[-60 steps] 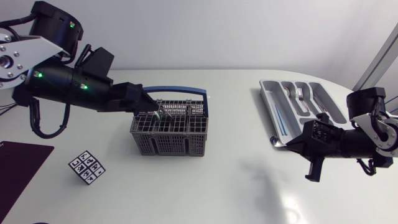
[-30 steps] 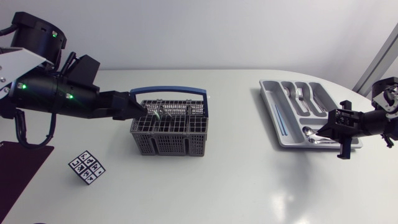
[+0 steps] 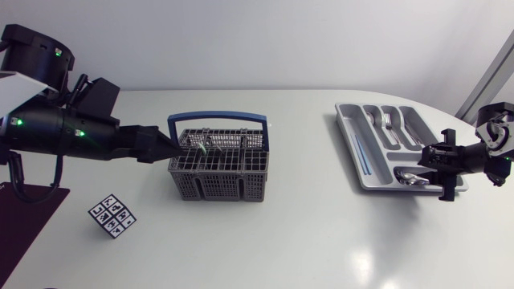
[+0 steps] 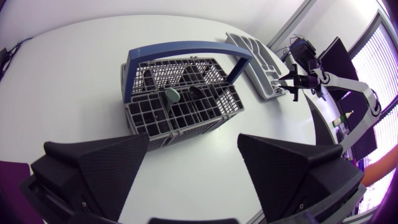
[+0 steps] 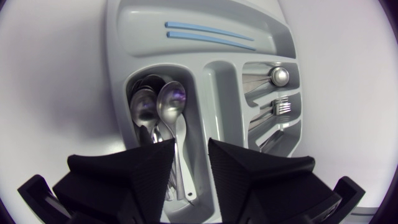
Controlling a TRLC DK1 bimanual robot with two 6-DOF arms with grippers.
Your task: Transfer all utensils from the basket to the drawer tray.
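Just ahead of the left tool (image 4: 193,140), the grey wire basket (image 4: 155,124) on the white surface (image 4: 74,74), blue handle (image 4: 186,46) arched upright over it. Fingers spread wide, gripping nothing. Seen from above, tip of that tool (image 3: 165,148) right at the basket's end wall; cannot tell whether touching. Inside the basket, ahead of the tool, a utensil (image 4: 172,95) with a pale green end standing up among the cells, darker pieces beside it too small to name.

Under the right tool (image 5: 191,149), the grey drawer tray (image 5: 124,56). Fingers set at a narrow gap, clamping nothing. Directly ahead of that gap, spoons (image 5: 169,102) piled in one compartment, bowls ahead of the tool, one handle running back below the fingers. Off to the tool's side, a fork (image 5: 283,107) and a rounded metal piece (image 5: 280,76) in smaller compartments. Farther ahead, two blue strips (image 5: 208,32) in the long compartment. Seen from above, right tool (image 3: 430,158) over the tray's end nearest its own arm, well apart from the basket.

Behind and to the side of the left tool, a patterned cube (image 3: 112,215) and a dark mat (image 3: 24,221) at the surface's edge.
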